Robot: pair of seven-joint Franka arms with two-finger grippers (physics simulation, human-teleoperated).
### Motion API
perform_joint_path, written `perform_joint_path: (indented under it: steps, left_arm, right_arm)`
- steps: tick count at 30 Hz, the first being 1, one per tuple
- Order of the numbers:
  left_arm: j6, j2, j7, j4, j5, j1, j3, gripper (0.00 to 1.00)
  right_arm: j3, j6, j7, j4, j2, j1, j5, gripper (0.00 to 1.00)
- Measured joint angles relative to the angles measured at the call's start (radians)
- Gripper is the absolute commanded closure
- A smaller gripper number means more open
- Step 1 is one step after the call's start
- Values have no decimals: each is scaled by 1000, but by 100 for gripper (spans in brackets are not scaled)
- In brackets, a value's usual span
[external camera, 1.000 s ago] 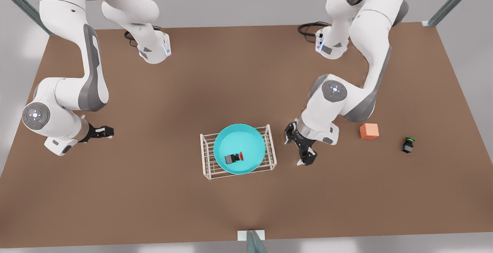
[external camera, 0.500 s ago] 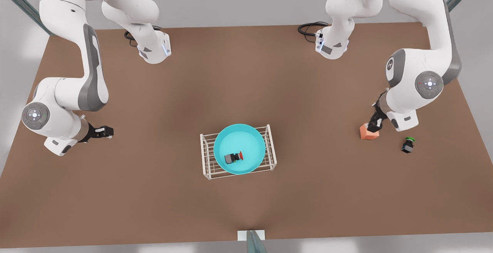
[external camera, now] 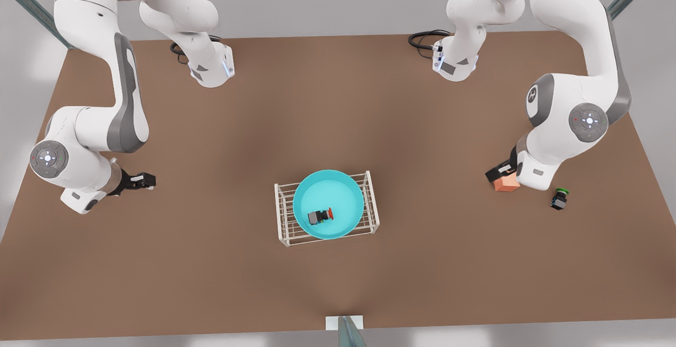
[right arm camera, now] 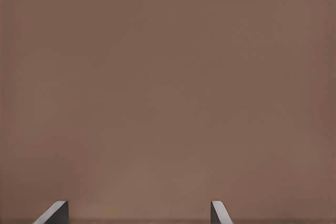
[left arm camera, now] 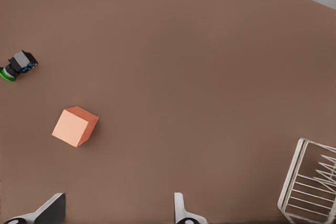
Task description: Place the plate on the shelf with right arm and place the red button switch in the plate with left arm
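We count two arms, one shelf mid-table carrying one plate, one orange cube, two switches. The red button switch lies in the plate. Left gripper, spread wide and empty, hangs by the cube, near the green-capped switch. Right gripper waits open, holding nothing, far left.

Readable text: none on any surface.
Labels or brands: none legible on the arms, the desk or the things on it.
Numbers and signs: none that can be read.
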Motion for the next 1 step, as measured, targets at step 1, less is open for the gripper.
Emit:
perform_joint_path:
  steps: [1]
  left_arm:
    - [0,0,26,0,-1,-1,0,0]
  right_arm:
    - [0,0,0,1,3,0,0,0]
